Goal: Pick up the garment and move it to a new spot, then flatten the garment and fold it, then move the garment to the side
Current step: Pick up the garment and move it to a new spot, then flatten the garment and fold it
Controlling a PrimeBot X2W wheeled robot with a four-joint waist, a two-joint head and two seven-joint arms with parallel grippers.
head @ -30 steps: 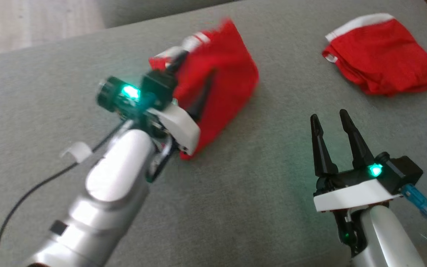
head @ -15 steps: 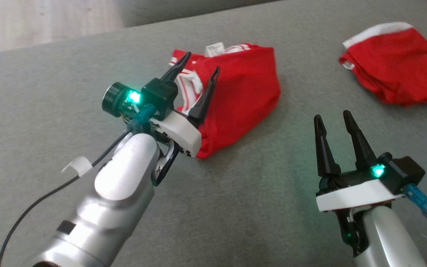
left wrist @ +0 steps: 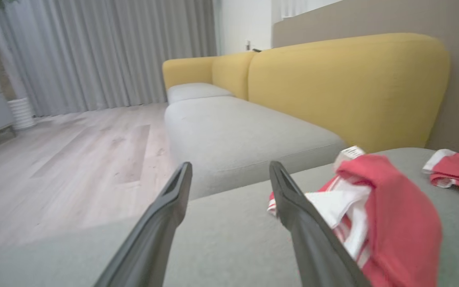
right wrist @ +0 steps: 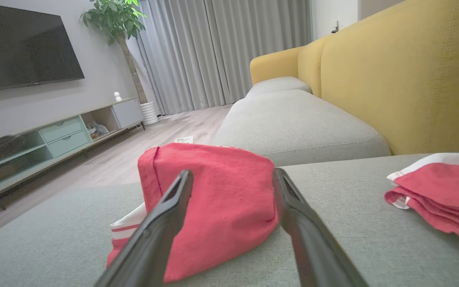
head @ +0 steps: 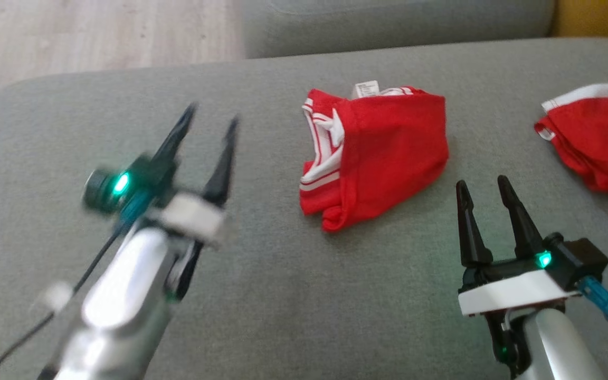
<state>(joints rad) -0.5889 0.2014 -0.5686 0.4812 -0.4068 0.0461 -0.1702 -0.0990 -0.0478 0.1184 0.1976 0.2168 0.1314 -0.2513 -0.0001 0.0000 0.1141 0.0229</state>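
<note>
Both pairs of jaws stand apart, empty. The left gripper (head: 212, 116) has just released the folded garment (head: 388, 148) and withdrawn leftward. The garment lies on the sofa seat (head: 283, 295), beyond the right gripper (head: 482, 182). Placement appears complete.

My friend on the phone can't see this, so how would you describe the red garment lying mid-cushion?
Find the wide grey cushion before the yellow sofa back. Near its middle lies a folded red garment. Unlike the other red garment to its right, it shows white stripes at its left end and a small white label.
</note>
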